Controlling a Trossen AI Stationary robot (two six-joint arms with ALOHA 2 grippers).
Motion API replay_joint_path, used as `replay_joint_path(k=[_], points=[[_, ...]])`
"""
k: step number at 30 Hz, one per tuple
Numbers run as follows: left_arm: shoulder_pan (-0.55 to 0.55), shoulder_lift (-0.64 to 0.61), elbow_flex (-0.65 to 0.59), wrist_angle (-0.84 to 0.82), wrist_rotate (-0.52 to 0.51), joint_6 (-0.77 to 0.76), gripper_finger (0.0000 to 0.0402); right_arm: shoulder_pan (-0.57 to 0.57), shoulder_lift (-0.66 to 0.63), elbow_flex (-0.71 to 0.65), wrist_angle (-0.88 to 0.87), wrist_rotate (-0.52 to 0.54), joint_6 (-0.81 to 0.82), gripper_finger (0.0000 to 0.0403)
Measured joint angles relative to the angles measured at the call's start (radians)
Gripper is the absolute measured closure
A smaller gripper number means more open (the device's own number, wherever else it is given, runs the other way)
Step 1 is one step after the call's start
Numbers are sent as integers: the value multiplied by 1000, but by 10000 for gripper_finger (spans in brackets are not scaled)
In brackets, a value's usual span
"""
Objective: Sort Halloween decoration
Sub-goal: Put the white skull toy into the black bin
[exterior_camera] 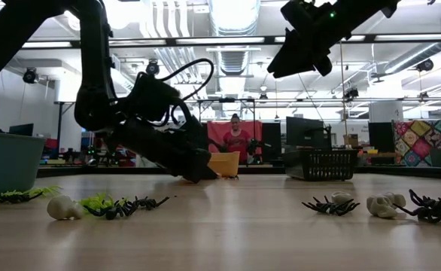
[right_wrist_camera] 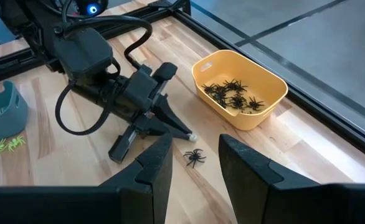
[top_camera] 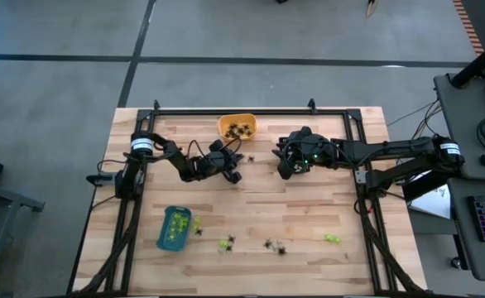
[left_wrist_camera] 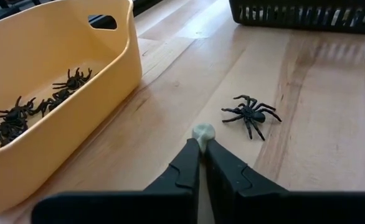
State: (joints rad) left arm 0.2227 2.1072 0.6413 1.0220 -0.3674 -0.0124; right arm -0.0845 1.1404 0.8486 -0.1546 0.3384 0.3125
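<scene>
Whitish trinket is pinched in my left gripper beside the orange tray. A black spider lies near. My right gripper hangs unclenched, empty.

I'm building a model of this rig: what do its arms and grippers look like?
Both arms are dark, jointed, with a white band near the shoulder. A looping black cable runs to the left gripper, whose two fingers are black, tapered wedges. The right gripper carries a small green light.
</scene>
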Motion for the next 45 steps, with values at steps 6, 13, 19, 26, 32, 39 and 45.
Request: replay_joint_path(k=[6,13,19,26,32,39,45], points=[[-21,-26,-17,2,19,-13,401,2,0,0,-21,-1,-2,280],[-46,-113,-50,1,42,-22,401,5,0,-3,-30,-1,-2,280],[-60,-196,-79,9,43,-26,401,6,0,-3,-31,-1,-2,280],[-79,-226,-27,25,147,-35,401,6,-34,8,-193,-1,13,280],[-111,-186,114,-13,171,-32,401,10,-114,20,-317,0,61,280],[-109,-129,298,-150,170,-15,401,33,-195,16,-342,3,78,280],[-107,-24,460,-226,168,-11,401,59,-203,15,-342,2,78,280]])
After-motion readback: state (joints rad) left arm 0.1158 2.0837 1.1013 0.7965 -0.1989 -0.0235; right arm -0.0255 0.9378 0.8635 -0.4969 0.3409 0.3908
